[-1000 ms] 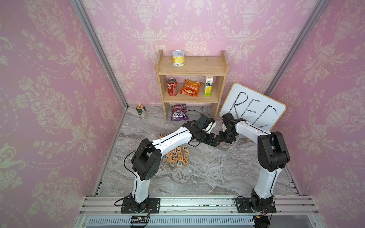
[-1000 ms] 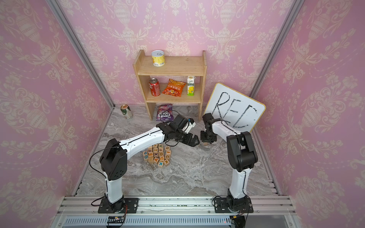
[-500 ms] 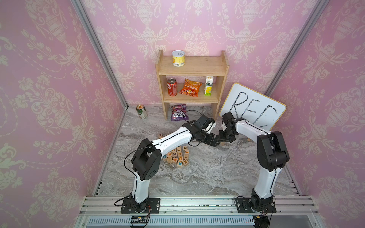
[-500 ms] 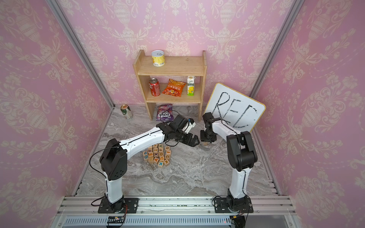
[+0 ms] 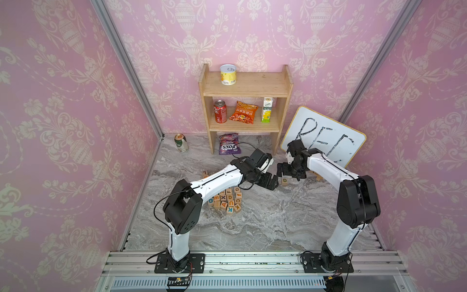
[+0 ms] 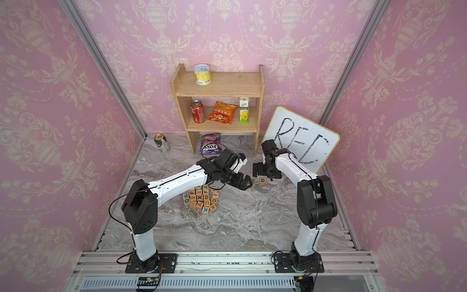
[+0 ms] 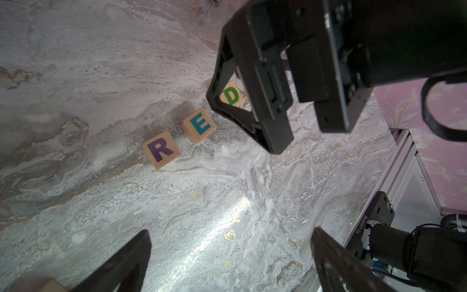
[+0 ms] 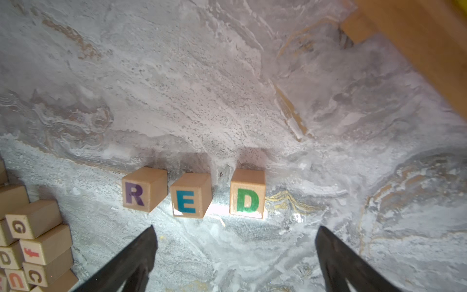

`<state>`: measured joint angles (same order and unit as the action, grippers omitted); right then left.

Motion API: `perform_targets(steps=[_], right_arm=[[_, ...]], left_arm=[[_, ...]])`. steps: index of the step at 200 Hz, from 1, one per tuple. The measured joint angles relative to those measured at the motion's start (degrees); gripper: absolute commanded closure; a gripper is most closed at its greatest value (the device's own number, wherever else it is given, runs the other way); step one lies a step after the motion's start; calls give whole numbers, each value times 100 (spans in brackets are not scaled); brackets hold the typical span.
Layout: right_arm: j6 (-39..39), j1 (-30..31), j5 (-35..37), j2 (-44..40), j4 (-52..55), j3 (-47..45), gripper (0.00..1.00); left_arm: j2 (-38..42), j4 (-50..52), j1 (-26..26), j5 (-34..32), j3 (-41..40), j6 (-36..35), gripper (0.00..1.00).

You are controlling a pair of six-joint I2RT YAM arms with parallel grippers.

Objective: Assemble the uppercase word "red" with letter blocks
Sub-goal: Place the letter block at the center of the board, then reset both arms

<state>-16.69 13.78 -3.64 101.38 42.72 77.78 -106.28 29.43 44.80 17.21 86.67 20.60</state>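
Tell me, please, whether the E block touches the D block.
Apart. The right wrist view shows a strip of bare floor between the E block and the D block.

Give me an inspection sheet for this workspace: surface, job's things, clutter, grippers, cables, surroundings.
Surface: grey marble tabletop.
Job's things: R block, E block and D block in a row reading RED, D set slightly further off.
Clutter: spare block pile beside the left arm; can and purple bag near the shelf.
Grippers: left gripper and right gripper, jaws open, both empty.
Cables: black cable looping off the left arm.
Surroundings: shelf with snacks, whiteboard, pink walls.
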Motion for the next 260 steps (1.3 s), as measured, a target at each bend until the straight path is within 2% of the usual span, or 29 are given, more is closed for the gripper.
perform_targets(steps=[75, 113, 151, 183, 223, 260], right_arm=[[-192, 723, 181, -1067, -66, -1021, 0], [-330, 992, 472, -1891, -240, -1792, 0], [-367, 999, 962, -3270, -704, -2889, 0], [-232, 981, 1423, -4347, -1110, -3687, 0], [107, 638, 1790, -5281, -1912, -4548, 0], [363, 153, 1851, -5311, -2518, -4701, 0]], left_arm=[[1604, -114, 0, -680, -1390, 61, 1], [2424, -155, -4, -1550, -2199, 107, 1], [3672, -540, -133, -2450, -3390, 81, 1], [4629, -743, -796, -2990, -4188, 46, 1], [5552, -863, -2116, -3215, -4859, -96, 1], [5705, -1058, -3014, -3252, -5128, -308, 1]])
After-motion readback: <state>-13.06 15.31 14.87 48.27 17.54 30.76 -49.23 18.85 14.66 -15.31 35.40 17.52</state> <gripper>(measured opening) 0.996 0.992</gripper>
